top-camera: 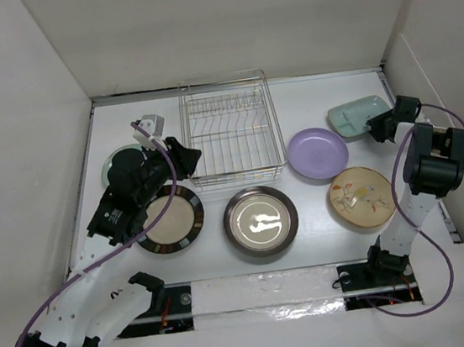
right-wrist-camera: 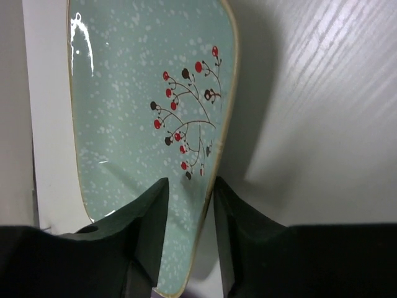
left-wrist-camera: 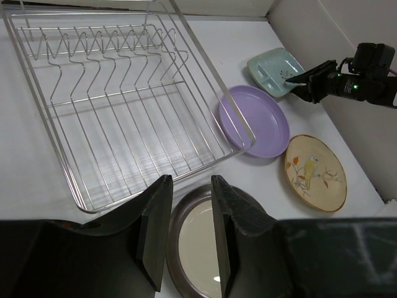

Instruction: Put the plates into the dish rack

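Six plates lie flat on the white table (top-camera: pixel 317 248), all outside the dish rack (top-camera: pixel 231 128), which sits in the upper middle of the top view. Below the rack's left corner is the cream plate with a brown rim (top-camera: pixel 170 220). The glossy dark brown plate (top-camera: pixel 260 219) is lower centre, the lavender plate (top-camera: pixel 318 153) just right of the rack, and the tan floral plate (top-camera: pixel 361 198) below that. The mint rectangular plate (top-camera: pixel 356 116) is at upper right. The small pale green plate (top-camera: pixel 110 163) on the left is mostly covered by the left arm.

The right gripper (right-wrist-camera: pixel 191 236) straddles the mint plate's rim, jaws partly apart, with a strip of plate showing between rim and finger. The left gripper (left-wrist-camera: pixel 189 230) hangs above the rack's near left corner, jaws narrowly apart and holding nothing; through the gap the wrist view shows the dark brown plate's edge.
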### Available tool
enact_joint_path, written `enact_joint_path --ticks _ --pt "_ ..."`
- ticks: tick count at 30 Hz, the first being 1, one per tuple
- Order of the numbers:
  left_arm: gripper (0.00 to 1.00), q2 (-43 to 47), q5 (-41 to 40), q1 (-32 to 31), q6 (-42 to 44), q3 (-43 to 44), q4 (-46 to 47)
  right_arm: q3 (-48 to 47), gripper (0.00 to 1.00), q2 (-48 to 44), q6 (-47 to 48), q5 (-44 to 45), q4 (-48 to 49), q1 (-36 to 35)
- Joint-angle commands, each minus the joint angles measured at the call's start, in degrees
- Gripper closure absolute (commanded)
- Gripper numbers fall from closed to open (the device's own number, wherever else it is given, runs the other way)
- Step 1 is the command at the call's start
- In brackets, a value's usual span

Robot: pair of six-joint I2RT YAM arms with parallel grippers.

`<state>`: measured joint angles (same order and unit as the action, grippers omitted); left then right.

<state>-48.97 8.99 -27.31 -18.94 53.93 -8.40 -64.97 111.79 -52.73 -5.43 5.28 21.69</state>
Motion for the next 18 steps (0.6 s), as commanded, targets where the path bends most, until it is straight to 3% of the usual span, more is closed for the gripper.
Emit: enact_joint_path --ticks 1,7,10,18 --pt "0.72 0.63 0.24 -0.29 -0.05 -0.06 2.69 -3.67 0.63 1.06 -0.27 -1.16 -2.11 -0.16" --pt "0.72 2.21 -1.87 -0.29 0.31 -0.23 2.60 -3.32 0.80 1.33 -1.41 -3.52 -2.03 0.98" --pt "0.72 2.65 -2.23 -0.29 0.31 -0.41 2.78 -2.01 1.00 0.98 -1.85 -4.32 -0.19 1.51" --pt "0.72 2.04 -1.79 -0.29 0.31 -0.58 2.95 4.07 1.00 -4.12 -2.73 -6.42 16.42 2.56"
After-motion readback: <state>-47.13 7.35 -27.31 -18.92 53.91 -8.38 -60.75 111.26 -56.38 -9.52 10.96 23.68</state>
